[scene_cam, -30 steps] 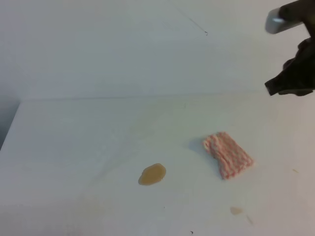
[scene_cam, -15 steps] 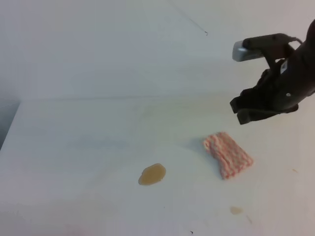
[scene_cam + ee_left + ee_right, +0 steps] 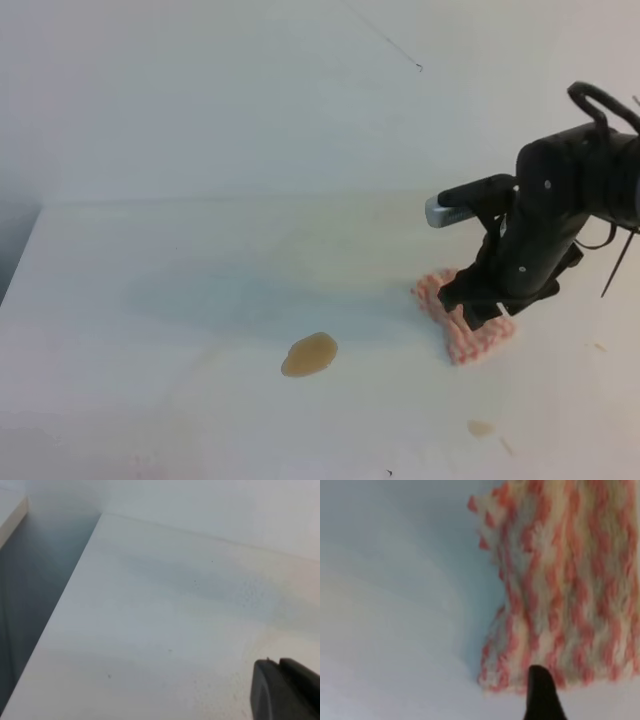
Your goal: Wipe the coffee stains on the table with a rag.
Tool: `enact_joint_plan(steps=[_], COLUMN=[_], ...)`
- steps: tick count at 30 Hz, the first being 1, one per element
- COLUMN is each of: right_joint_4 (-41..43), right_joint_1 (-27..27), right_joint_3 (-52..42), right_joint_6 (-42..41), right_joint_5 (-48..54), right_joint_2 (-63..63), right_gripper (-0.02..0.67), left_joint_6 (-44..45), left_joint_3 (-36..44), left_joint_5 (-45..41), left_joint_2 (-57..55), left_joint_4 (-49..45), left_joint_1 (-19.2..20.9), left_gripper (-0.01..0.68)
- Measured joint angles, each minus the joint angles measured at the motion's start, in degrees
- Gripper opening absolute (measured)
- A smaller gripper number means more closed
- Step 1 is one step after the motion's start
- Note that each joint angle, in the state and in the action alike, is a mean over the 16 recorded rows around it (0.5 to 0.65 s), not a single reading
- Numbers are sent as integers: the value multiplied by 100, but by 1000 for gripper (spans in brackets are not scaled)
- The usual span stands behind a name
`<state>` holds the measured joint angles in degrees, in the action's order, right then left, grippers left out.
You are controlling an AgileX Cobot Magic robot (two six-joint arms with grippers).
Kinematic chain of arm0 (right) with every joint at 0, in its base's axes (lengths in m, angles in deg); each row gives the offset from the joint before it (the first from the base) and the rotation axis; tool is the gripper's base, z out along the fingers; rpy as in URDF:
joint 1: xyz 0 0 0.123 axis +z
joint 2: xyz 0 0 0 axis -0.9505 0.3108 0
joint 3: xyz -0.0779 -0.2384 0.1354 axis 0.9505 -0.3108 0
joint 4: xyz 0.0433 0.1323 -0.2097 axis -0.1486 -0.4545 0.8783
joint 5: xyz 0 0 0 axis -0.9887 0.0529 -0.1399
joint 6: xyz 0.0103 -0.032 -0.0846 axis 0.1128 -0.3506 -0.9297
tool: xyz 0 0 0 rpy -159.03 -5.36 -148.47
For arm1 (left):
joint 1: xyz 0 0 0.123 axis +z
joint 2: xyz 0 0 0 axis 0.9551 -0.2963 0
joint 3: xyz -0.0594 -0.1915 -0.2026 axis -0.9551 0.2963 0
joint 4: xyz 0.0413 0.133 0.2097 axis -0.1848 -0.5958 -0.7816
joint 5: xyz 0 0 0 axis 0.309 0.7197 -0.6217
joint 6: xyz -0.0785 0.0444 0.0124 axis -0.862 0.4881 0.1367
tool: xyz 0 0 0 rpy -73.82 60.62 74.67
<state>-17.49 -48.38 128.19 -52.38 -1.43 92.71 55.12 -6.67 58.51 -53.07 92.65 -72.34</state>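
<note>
The pink-and-white checked rag (image 3: 472,338) lies on the white table (image 3: 180,300), right of centre. My right gripper (image 3: 478,300) is down on the rag's middle and covers part of it; its jaws look apart, with nothing held. In the right wrist view the rag (image 3: 560,580) fills the upper right, and one dark fingertip (image 3: 540,695) sits at its near edge. The main coffee stain (image 3: 310,354), a tan oval blob, lies left of the rag. A tiny faint spot (image 3: 481,428) lies near the front. The left gripper shows only as a dark piece (image 3: 285,690) in the left wrist view.
The table's left edge (image 3: 65,595) drops off to a dark gap in the left wrist view. A pale wall (image 3: 250,90) rises behind the table. A few tiny dark specks (image 3: 390,473) dot the front of the table.
My right arm has come down and to the left from the upper right corner, and its gripper now rests on the rag. The rag and the stains have not moved.
</note>
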Motion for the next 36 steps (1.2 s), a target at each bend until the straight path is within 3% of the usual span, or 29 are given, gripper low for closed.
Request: enact_joint_plan(steps=[7,22,29,36], right_joint_4=[194,76,-827,-1835], right_joint_1=[0,1,189,785], right_joint_3=[13,600,1568,2299], right_joint_6=[-30,-438,-971,-1684], right_joint_5=[-149,325,844,1105], right_joint_2=[503,815,855,932], right_gripper=[358,54,35,34], left_joint_6=[0,0,0,0], left_joint_3=[0,0,0,0], left_joint_5=[6,13,13,13], left_joint_2=[0,0,0,0], left_joint_4=[0,0,0,0], left_joint_1=[0,0,0,0], left_gripper=[-1,-1,-1,-1])
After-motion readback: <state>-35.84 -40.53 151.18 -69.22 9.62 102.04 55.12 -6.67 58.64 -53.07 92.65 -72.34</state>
